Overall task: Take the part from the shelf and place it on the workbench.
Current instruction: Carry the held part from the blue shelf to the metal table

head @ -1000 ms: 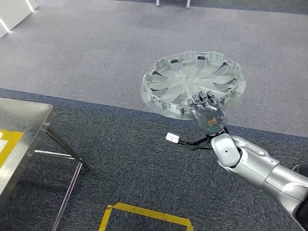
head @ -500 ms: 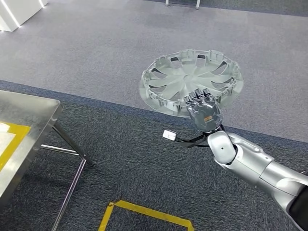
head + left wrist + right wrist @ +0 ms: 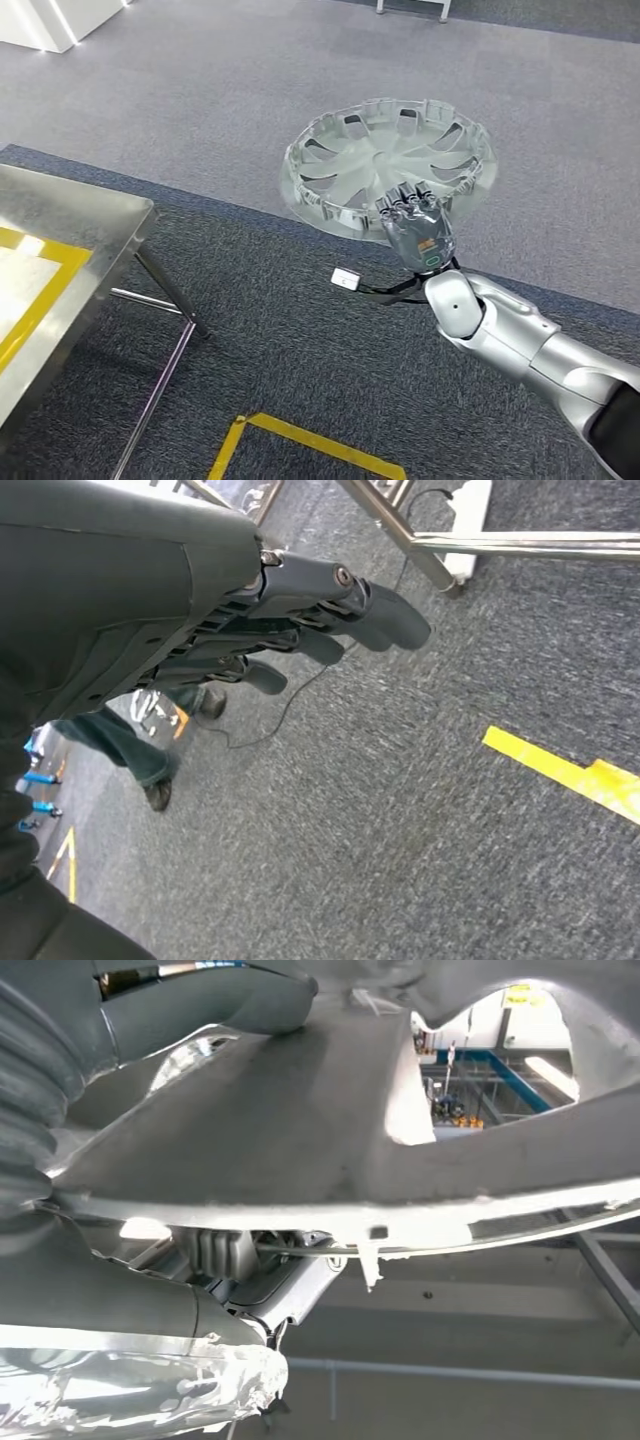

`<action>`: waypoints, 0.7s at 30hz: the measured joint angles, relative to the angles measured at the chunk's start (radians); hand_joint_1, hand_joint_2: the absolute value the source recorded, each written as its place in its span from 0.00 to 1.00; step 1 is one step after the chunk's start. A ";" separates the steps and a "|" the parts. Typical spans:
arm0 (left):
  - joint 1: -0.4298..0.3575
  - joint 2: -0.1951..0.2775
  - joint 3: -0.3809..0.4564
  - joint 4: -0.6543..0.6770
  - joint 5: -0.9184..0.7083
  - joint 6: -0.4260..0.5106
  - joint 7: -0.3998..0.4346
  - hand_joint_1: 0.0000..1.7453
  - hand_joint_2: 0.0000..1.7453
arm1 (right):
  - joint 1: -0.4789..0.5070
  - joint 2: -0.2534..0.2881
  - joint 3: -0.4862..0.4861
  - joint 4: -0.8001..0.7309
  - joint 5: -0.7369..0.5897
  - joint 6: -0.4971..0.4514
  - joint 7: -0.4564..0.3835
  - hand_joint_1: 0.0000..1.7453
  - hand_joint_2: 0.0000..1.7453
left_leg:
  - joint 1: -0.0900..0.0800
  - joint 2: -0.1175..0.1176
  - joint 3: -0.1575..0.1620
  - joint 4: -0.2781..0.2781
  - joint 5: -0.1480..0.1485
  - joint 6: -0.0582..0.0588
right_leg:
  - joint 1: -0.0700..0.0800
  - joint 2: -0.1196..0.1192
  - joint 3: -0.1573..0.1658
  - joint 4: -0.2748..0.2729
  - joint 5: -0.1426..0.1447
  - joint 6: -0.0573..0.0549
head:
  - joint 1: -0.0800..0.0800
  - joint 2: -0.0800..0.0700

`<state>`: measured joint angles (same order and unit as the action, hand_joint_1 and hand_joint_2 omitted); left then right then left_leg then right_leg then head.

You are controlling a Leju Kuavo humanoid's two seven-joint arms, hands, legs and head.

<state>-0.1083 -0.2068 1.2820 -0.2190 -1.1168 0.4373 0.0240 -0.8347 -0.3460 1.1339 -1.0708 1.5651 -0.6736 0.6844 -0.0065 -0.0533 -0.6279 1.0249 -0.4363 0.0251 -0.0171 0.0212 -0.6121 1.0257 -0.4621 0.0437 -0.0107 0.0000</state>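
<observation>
The part is a silver wheel cover (image 3: 377, 160) with spoke cut-outs, held roughly flat in the air above the carpet. My right hand (image 3: 416, 232) grips its near rim, fingers curled over the edge. In the right wrist view the cover's underside (image 3: 302, 1130) spans the picture, with my thumb (image 3: 204, 1000) pressed on it. The steel workbench (image 3: 83, 215) with a yellow-bordered marking stands at the left, well apart from the cover. My left hand (image 3: 287, 630) hangs above the floor with its fingers stretched out, holding nothing.
The workbench's slanted steel legs (image 3: 162, 300) reach out over the dark carpet. Yellow floor tape (image 3: 302, 440) lies near the front. A white tag (image 3: 345, 279) dangles on a cable from my right wrist. A person's legs (image 3: 128, 750) stand behind in the left wrist view.
The whole view has shifted, so more of the workbench now shows at the left. The wheel cover stays in my right hand's grip, held at the same attitude.
</observation>
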 joint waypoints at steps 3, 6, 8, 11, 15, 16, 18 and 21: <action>0.004 0.002 0.001 0.000 0.001 0.000 0.000 0.00 1.00 | 0.000 0.010 0.000 0.006 0.000 -0.001 0.000 1.00 1.00 | 0.003 0.007 -0.007 0.015 -0.013 -0.016 | -0.001 -0.010 0.003 -0.006 0.003 -0.016 | -0.002 0.000; 0.002 0.003 0.001 0.000 0.001 0.001 0.000 0.00 1.00 | -0.001 0.013 -0.002 0.012 -0.001 -0.001 0.000 1.00 1.00 | 0.008 0.035 -0.074 0.160 -0.094 -0.034 | -0.004 -0.023 0.006 -0.009 0.002 -0.030 | -0.006 0.000; 0.003 0.003 0.001 0.000 0.001 0.001 0.000 0.00 1.00 | 0.000 0.014 -0.001 0.016 0.000 -0.001 0.000 1.00 1.00 | 0.012 0.040 -0.127 0.268 -0.129 -0.039 | -0.004 -0.031 0.006 -0.009 0.001 -0.031 | -0.006 0.000; 0.004 0.003 0.002 0.000 0.001 0.001 0.000 0.00 1.00 | 0.000 0.017 0.000 0.020 0.000 -0.001 0.000 1.00 1.00 | 0.013 0.046 -0.088 0.181 -0.051 -0.034 | -0.003 -0.041 0.011 -0.008 -0.001 -0.029 | -0.006 0.000; -0.001 0.006 0.004 0.000 0.001 0.000 0.000 0.00 1.00 | -0.002 0.023 0.000 0.024 0.000 -0.002 0.000 1.00 1.00 | -0.001 0.076 -0.001 0.003 0.000 -0.012 | 0.004 -0.055 0.014 -0.009 -0.005 -0.015 | -0.005 0.000; -0.001 0.006 0.004 0.000 0.002 0.000 0.000 0.00 1.00 | -0.003 0.025 0.000 0.026 0.000 -0.002 0.000 1.00 1.00 | -0.002 0.072 -0.001 -0.002 0.000 -0.008 | 0.004 -0.059 0.015 -0.011 -0.005 -0.010 | -0.005 0.000; 0.001 0.006 0.006 0.000 0.006 0.000 0.000 0.00 1.00 | -0.004 0.032 0.000 0.030 0.000 -0.003 0.000 1.00 1.00 | 0.002 0.065 0.002 -0.010 0.004 0.002 | 0.003 -0.059 0.012 -0.008 -0.013 0.001 | -0.004 0.000; -0.002 0.005 0.008 0.000 0.010 0.002 0.000 0.00 1.00 | -0.008 0.038 0.002 0.034 0.000 -0.004 0.000 1.00 1.00 | 0.006 0.053 0.007 -0.018 0.008 0.015 | 0.001 -0.034 -0.050 0.120 -0.083 0.007 | 0.002 0.000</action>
<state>-0.1100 -0.2016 1.2897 -0.2190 -1.1068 0.4389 0.0242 -0.8426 -0.3083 1.1356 -1.0367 1.5651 -0.6771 0.6844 -0.0003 -0.0003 -0.6209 1.0069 -0.4285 0.0404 -0.0157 -0.0130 -0.6619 1.1456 -0.5452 0.0512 -0.0090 0.0000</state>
